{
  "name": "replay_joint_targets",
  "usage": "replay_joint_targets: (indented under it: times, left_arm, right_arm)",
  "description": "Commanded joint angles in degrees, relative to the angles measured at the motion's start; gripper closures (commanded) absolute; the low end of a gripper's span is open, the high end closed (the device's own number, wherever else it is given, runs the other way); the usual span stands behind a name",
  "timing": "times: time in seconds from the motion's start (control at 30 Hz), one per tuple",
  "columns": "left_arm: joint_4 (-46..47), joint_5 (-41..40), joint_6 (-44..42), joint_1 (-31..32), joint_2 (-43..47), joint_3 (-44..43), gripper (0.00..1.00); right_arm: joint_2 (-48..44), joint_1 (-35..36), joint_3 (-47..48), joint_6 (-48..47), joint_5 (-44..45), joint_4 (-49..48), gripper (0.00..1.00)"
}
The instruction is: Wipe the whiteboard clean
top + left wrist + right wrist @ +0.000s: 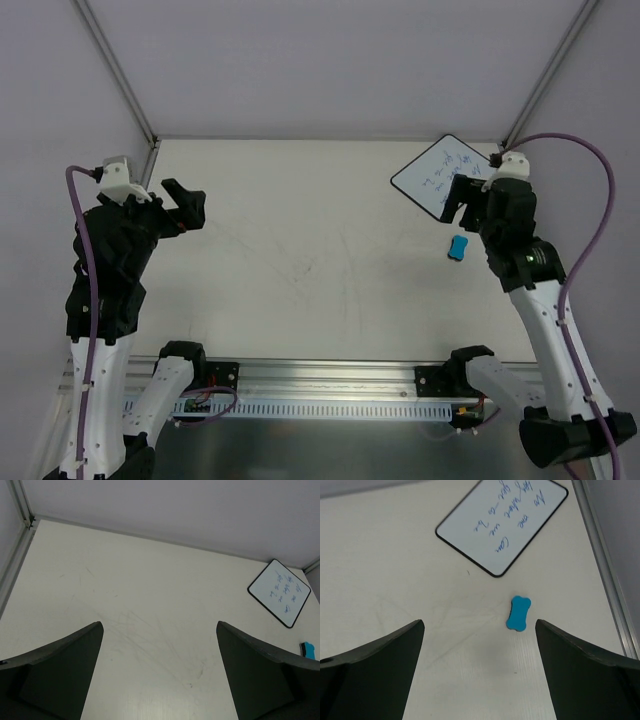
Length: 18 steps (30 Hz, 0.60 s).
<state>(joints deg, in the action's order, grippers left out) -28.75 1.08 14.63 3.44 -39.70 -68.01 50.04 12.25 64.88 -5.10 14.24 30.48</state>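
The whiteboard (432, 170) lies tilted at the table's far right, with a black rim and blue handwriting. It also shows in the right wrist view (502, 522) and the left wrist view (280, 592). A small blue bone-shaped eraser (457, 247) lies on the table just near of it, also in the right wrist view (519, 613) and the left wrist view (310, 650). My right gripper (457, 200) is open and empty above the board's near edge and the eraser; its jaws (479, 622) stand wide. My left gripper (188, 205) is open and empty at the far left (159, 625).
Metal frame posts (115, 70) (555, 70) rise at the far corners. A metal strip (605, 570) runs along the table's right edge beside the board. An aluminium rail (330, 375) with the arm bases lines the near edge. Faint scuff marks (165, 640) cross the tabletop.
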Motion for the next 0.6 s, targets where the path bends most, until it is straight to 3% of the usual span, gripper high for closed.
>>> replay_joint_targets:
  times: [0.0,0.13,0.33,0.57]
  left_arm:
    - [1.9,3.8,1.8,0.6,0.5,2.0,0.01]
    - [1.8,6.6,1.7,0.5,0.8,3.6,0.01]
    - [1.8,8.8,1.8,0.6,1.4,4.5,0.01]
    - [1.8,9.4,1.6,0.7,3.0,6.4,0.01]
  right_arm:
    - [5.7,-0.6,-1.3,2.7,6.4,0.0,0.01]
    - [13.7,-9.7,-3.1,10.6,2.8,-0.1,0.01]
    - [29.7,-17.1,-2.2,13.0,-4.6,-0.2,0.01]
    - [43.7,-20.0,0.9,12.2,-11.4,-1.2,0.17]
